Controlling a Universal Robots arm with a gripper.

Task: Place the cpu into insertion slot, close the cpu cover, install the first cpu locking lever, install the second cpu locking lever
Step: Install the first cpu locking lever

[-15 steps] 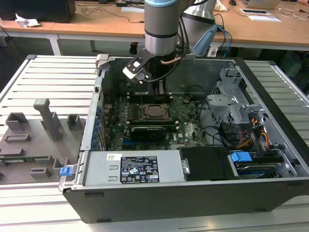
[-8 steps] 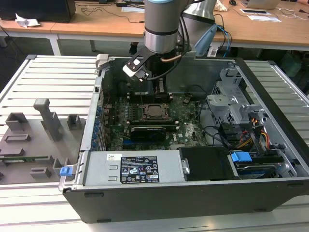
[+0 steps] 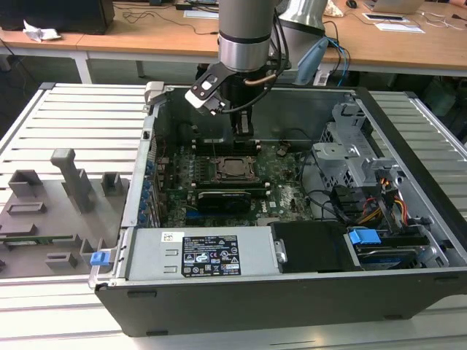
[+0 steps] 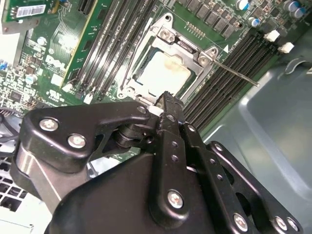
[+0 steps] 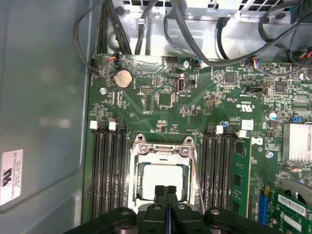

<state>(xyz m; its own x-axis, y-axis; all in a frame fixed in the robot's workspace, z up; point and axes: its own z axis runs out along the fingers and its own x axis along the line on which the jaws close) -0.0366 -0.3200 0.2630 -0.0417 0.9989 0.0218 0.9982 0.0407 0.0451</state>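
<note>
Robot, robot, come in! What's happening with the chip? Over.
Gripper shut, tips by cpu cover edge. Cpu seated inside cover's window. Thin lever rod sticks out sideways. Nothing blocking.

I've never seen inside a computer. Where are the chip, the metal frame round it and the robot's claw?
chip [image 5: 163,174], first wrist view, its silvery top.
metal frame [image 5: 163,150], first wrist view, bar along one edge.
claw [image 5: 165,189], first wrist view, between its closed fingertips.

One cpu [image 5: 161,179], one cpu cover [image 5: 163,148], one hand [image 5: 165,189] (two fingers [image 5: 159,191]).
</note>
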